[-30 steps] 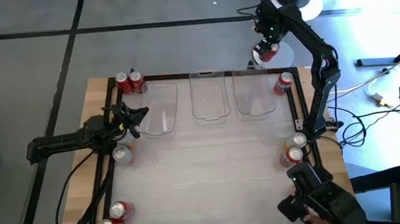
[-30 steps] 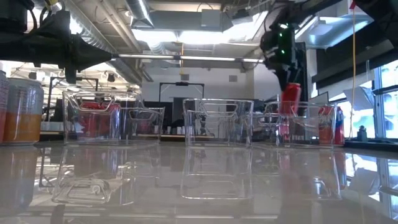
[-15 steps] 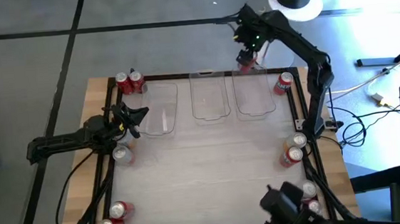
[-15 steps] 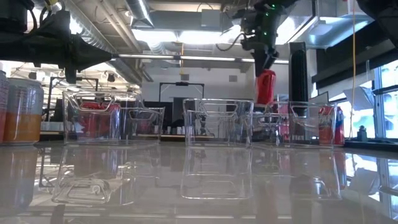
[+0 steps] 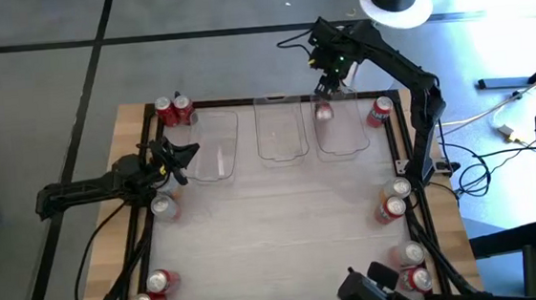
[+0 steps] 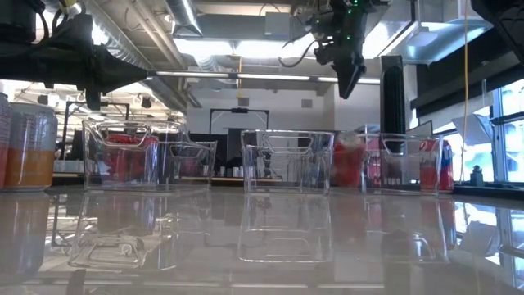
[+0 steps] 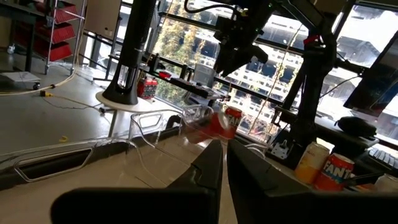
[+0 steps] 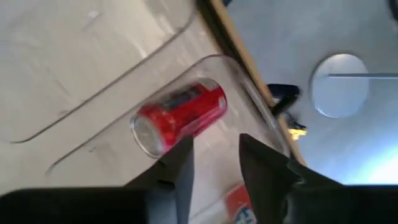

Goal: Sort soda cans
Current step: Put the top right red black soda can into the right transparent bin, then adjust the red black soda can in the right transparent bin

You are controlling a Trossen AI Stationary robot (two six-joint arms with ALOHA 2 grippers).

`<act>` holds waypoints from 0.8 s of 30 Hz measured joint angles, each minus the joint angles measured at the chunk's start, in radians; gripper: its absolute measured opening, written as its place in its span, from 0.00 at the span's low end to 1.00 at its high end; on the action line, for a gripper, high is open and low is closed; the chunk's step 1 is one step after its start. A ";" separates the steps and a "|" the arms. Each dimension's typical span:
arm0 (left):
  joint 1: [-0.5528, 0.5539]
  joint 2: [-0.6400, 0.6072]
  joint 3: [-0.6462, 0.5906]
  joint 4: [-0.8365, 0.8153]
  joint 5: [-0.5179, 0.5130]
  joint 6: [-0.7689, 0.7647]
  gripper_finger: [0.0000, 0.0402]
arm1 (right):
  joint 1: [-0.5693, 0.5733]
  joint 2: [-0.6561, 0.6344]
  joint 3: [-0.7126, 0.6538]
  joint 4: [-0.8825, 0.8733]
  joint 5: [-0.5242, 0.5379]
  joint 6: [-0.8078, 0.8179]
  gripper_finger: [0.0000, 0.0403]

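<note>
overhead down, low level, wrists forward

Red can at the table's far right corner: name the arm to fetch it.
Right. The right gripper hovers empty near that red cylindrical can; the left gripper sits shut, far off.

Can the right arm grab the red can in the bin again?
Probably yes. The right hand hangs just above the right bin, whose top is open, and the red can lies alone inside with nothing covering it.
</note>
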 joint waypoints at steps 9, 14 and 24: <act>0.000 0.000 0.000 0.000 0.000 0.000 0.04 | 0.000 0.000 0.000 0.008 -0.018 -0.014 0.24; 0.000 0.000 0.000 0.000 0.000 0.000 0.04 | 0.007 0.000 -0.001 -0.018 -0.028 -0.012 0.34; 0.000 0.000 0.000 -0.024 0.000 -0.010 0.04 | 0.033 -0.055 -0.143 -0.034 -0.101 0.084 0.67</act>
